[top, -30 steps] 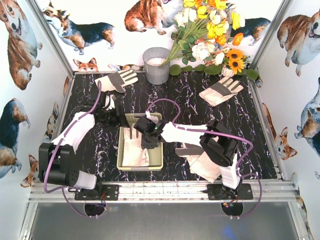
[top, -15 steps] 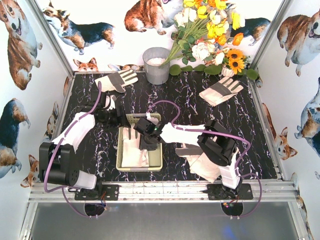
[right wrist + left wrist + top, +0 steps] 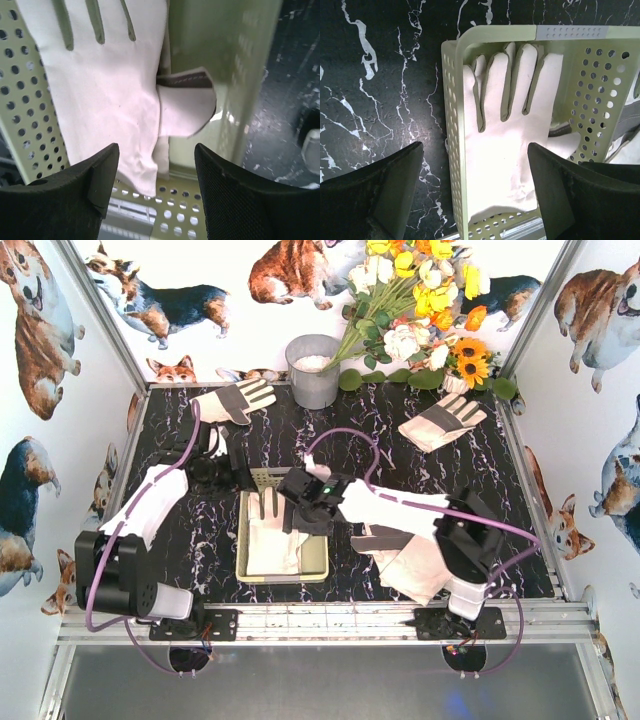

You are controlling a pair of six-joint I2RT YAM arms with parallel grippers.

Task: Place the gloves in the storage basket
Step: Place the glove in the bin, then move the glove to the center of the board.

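The storage basket (image 3: 284, 577) sits mid-table, pale yellow-green with perforated sides. One of the gloves (image 3: 271, 541) lies flat in it, cream palm up, fingers toward the back; it fills the left wrist view (image 3: 505, 140) and the right wrist view (image 3: 110, 95). My right gripper (image 3: 300, 508) hovers open over the basket's far right part, nothing between its fingers (image 3: 156, 185). My left gripper (image 3: 237, 472) is open just behind the basket's left corner, straddling its side wall (image 3: 451, 125). Other gloves (image 3: 410, 565) lie at the back left (image 3: 232, 400), back right (image 3: 443, 420) and under my right arm.
A grey metal bucket (image 3: 313, 370) stands at the back centre, with a bunch of flowers (image 3: 420, 310) beside it at the back right. Corgi-printed walls close in three sides. A metal rail (image 3: 320, 622) runs along the near edge.
My right gripper has opened and let the glove go; it now lies flat in the basket. The right arm's elbow swung right. The left gripper widened a little.
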